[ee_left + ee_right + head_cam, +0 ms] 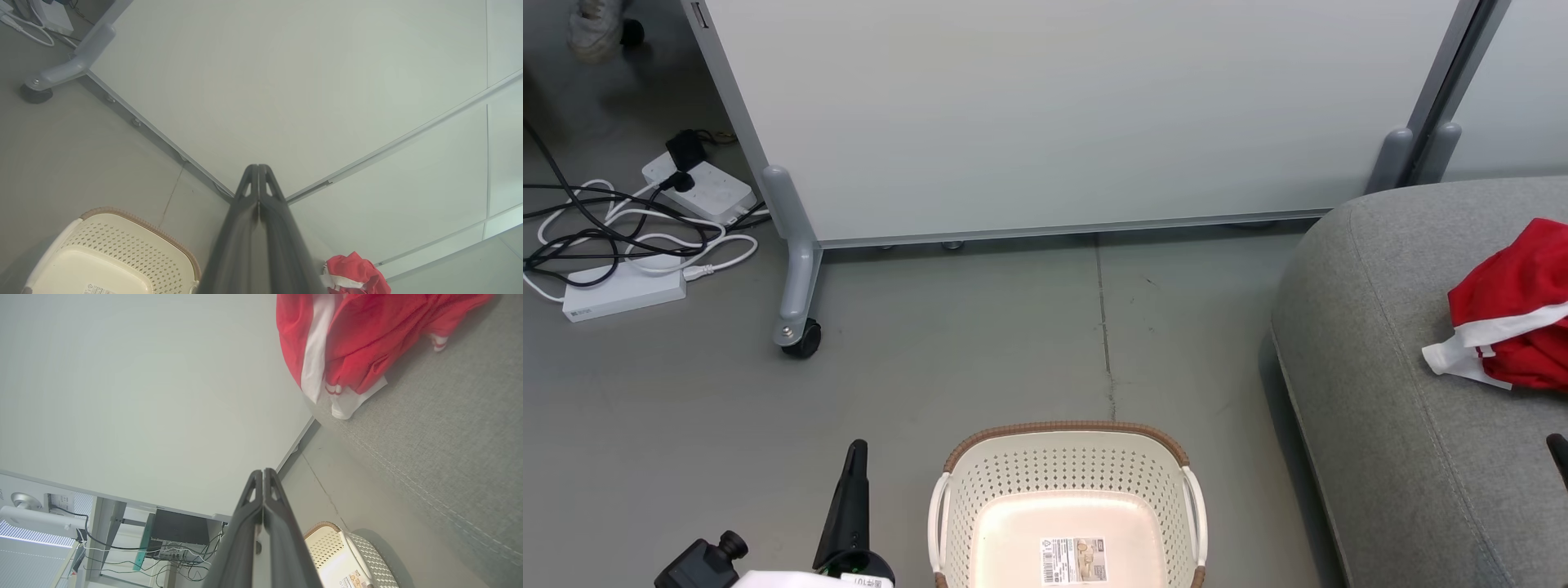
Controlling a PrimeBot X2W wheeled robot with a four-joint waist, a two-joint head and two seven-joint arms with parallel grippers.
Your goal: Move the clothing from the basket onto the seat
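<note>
The cream basket [1068, 465] with a brown rim stands on the floor at the bottom centre, with nothing but a barcode label on its bottom; it also shows low in the wrist views [118, 249] [327, 545]. The red and white clothing [1515, 310] lies on the grey seat [1388, 392] at the right, also seen as clothing [359, 343] on the seat [457, 441] and as clothing [353, 275]. My left gripper [856, 447] is shut and holds nothing, just left of the basket; its fingertips [258, 167] press together. My right gripper [263, 471] is shut, with nothing in it.
A white wheeled partition [1062, 122] stands behind the basket, one caster [800, 336] at its left foot. Power strips and tangled cables [629, 237] lie on the floor at the far left. A shoe [592, 28] shows at the top left corner.
</note>
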